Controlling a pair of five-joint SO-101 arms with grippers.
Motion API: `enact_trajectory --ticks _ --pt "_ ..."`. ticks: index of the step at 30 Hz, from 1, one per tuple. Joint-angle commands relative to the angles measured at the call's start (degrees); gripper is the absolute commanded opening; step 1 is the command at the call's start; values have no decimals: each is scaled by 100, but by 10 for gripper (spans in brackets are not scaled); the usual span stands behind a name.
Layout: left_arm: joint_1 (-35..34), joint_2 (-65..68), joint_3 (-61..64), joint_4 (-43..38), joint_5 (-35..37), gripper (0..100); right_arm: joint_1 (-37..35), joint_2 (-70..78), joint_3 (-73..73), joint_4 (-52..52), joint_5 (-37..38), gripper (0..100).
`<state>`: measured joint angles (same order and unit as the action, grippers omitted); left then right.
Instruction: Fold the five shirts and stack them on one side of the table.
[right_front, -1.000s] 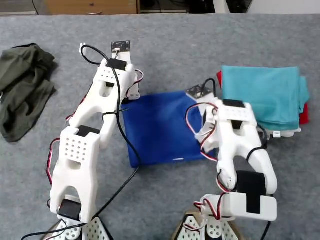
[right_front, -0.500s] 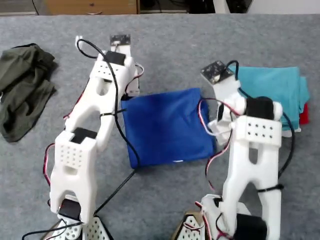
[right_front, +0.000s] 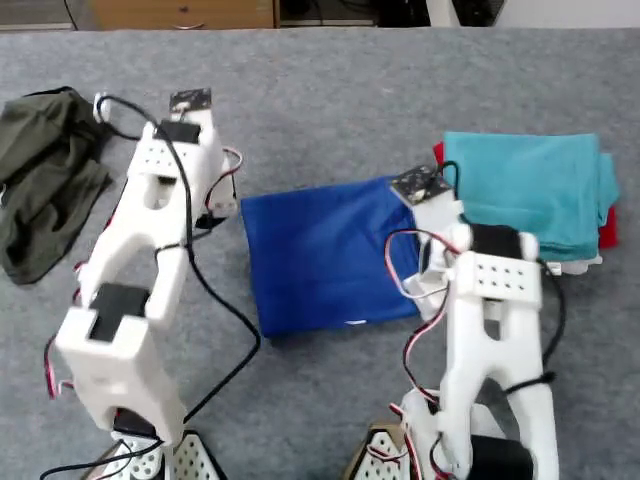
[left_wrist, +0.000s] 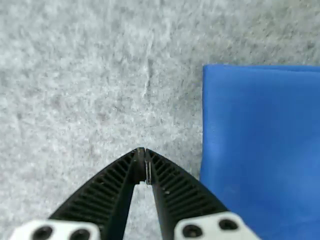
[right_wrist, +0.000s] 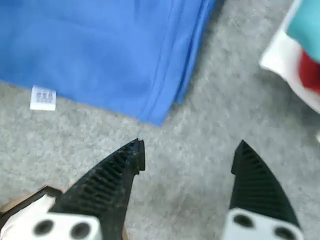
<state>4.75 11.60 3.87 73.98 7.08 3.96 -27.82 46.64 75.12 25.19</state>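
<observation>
A folded blue shirt (right_front: 330, 255) is laid flat in the middle of the grey surface (right_front: 350, 90), between the two arms. The left gripper (left_wrist: 141, 161) is seen with its fingers pressed together and nothing is held between them. They are placed over bare surface, just beside one straight edge of the blue shirt, and the cloth is not touched. The right gripper (right_wrist: 190, 149) is seen with its fingers spread wide and empty. They are placed over bare surface near a corner of the blue shirt, between that shirt and the stack of folded shirts (right_front: 530, 195), which is topped by a teal one. A crumpled dark green shirt (right_front: 45, 180) is left at the opposite side, well apart.
</observation>
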Motion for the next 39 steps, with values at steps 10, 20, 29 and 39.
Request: enact_trajectory --ticks 10,20,29,39 --pt "70 -1147 2347 -1679 387 146 -998 1569 -110 -1565 -1020 293" --pt "70 -1147 2347 -1688 343 146 -418 2448 -365 -1837 -1046 292" --pt "70 -1200 2259 -1688 352 146 -374 3530 -1341 -1160 -1046 129" --pt "237 -1147 1486 -1662 431 166 -374 4119 -2000 -747 -1037 2"
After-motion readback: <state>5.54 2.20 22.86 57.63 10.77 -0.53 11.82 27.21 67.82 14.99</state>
